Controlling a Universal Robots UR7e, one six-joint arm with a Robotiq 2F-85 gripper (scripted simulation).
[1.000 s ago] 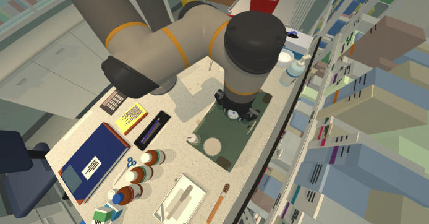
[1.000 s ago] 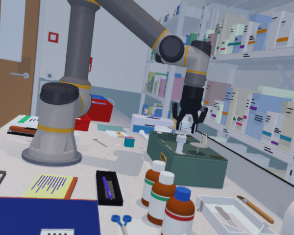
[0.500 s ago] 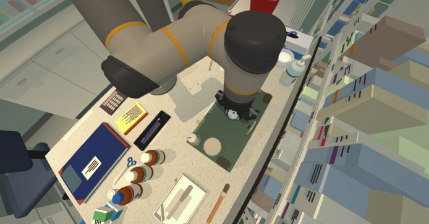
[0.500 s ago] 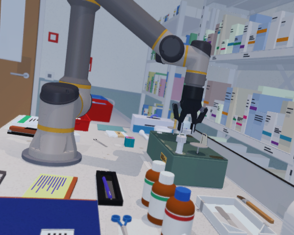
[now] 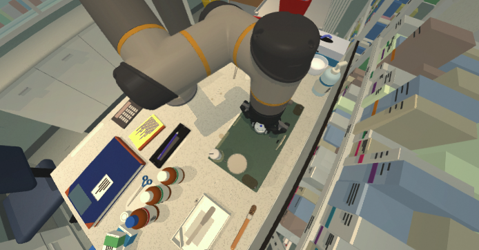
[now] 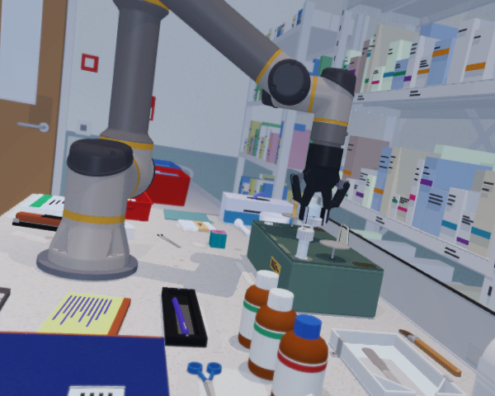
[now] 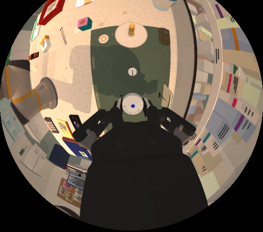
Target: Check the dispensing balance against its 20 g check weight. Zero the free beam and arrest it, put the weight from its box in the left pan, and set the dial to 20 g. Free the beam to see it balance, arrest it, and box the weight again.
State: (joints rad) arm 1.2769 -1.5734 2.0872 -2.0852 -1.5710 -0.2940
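The white graduated dial (image 7: 132, 105) (image 5: 259, 127), marked with a blue dot, is gripped by my closed gripper (image 7: 132, 107) (image 6: 313, 216) on top of the green balance case (image 5: 258, 143) (image 6: 314, 266). A brass weight (image 7: 131, 29) stands upright on the far pan (image 7: 131, 34). A small white knob (image 7: 132, 71) sits at the case's middle. The near pan (image 5: 236, 163) (image 6: 334, 244) is empty, beside a white post knob (image 5: 216, 154) (image 6: 303, 241). The teal weight box (image 7: 84, 24) (image 6: 217, 238) stands on the bench beside the balance.
The bench's rear edge and shelving (image 5: 397, 136) run close along the balance. Brown bottles (image 6: 277, 328), a white tray (image 6: 388, 362), a brush (image 6: 429, 351), a pen case (image 5: 169, 145), notepad and blue book (image 5: 103, 181) fill the near bench; my arm's base (image 6: 94, 213) stands at left.
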